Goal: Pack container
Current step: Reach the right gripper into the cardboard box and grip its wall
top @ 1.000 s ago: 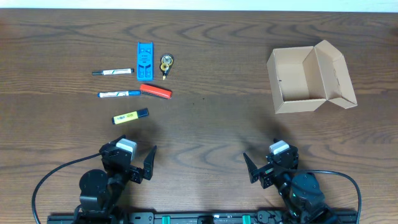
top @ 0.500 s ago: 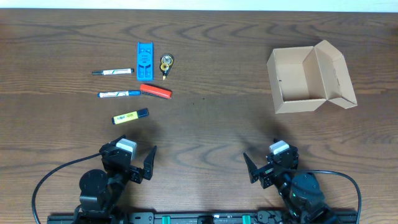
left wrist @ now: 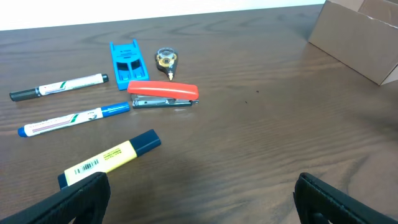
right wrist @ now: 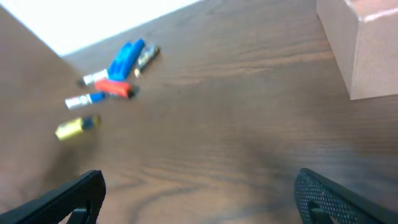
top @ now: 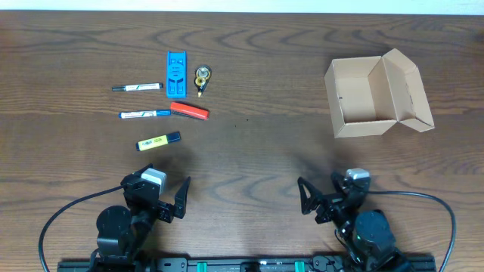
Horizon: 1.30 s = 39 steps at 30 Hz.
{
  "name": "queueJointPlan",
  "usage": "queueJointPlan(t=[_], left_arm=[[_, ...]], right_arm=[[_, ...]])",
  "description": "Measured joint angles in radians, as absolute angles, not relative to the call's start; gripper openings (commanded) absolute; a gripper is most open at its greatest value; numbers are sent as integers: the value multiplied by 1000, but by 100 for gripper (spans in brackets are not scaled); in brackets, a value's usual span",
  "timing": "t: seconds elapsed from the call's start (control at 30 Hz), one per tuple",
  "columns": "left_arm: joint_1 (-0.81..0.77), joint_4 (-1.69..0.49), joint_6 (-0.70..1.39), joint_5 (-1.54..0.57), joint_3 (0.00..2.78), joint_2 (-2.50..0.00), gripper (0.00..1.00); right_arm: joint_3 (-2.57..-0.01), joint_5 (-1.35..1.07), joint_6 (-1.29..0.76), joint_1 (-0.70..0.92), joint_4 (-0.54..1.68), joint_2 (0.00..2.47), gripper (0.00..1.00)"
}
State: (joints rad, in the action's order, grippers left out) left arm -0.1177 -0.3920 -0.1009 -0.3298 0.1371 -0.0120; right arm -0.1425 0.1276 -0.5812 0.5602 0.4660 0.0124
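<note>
On the dark wooden table (top: 257, 151), the red stapler (top: 189, 111) serves as the marker for everything else. Farthest to its left, and a little toward the far edge, lies a black-capped marker (top: 137, 88). A blue-capped marker (top: 144, 114) lies level with the stapler, its cap end just beside the stapler's left end; whether they touch cannot be told. Nearer the arms, down and to the left of the stapler, a yellow highlighter (top: 158, 141) with a dark cap rests at a slight tilt.

The left gripper (top: 159, 187) hovers over bare wood well on the near side of the stapler, past the highlighter. Its fingers stand wide apart with nothing between them.

Just beyond the stapler, toward the far edge, sits a flat blue plastic piece (top: 175, 72). A small round yellow-and-black item (top: 202, 78) lies beside it, up and slightly right of the stapler; what it is cannot be made out.

The right gripper (top: 330, 195) hangs well to the right of the stapler and toward the near edge — fingers spread wide, holding nothing.

The container (top: 374, 97) sits farthest right, well apart from the stapler and roughly level with it. It is a tan cardboard box with its opening facing up and its lid flap folded back on the right side.
</note>
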Motion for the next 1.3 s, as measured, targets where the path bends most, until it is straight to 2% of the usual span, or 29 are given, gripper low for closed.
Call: queueJointPlan(t=[0.23, 0.4, 0.47, 0.87, 1.07, 1.3], left_arm=[[-118, -392, -101, -330, 137, -12, 95], [-118, -392, -101, -330, 137, -12, 95], [-118, -392, -101, -330, 137, -12, 95], [-118, -392, -101, -330, 137, -11, 95], [-118, -392, -101, -330, 137, -11, 95], [-118, -392, -101, -330, 137, -11, 95]], right_arm=[[-153, 153, -641, 538, 310, 44, 99], [-290, 159, -656, 420, 329, 246, 99], [-385, 159, -665, 372, 359, 345, 98], [-1044, 148, -856, 69, 857, 1054, 99], [-1196, 32, -903, -67, 940, 1336, 99], [-1211, -79, -939, -136, 968, 1559, 99]])
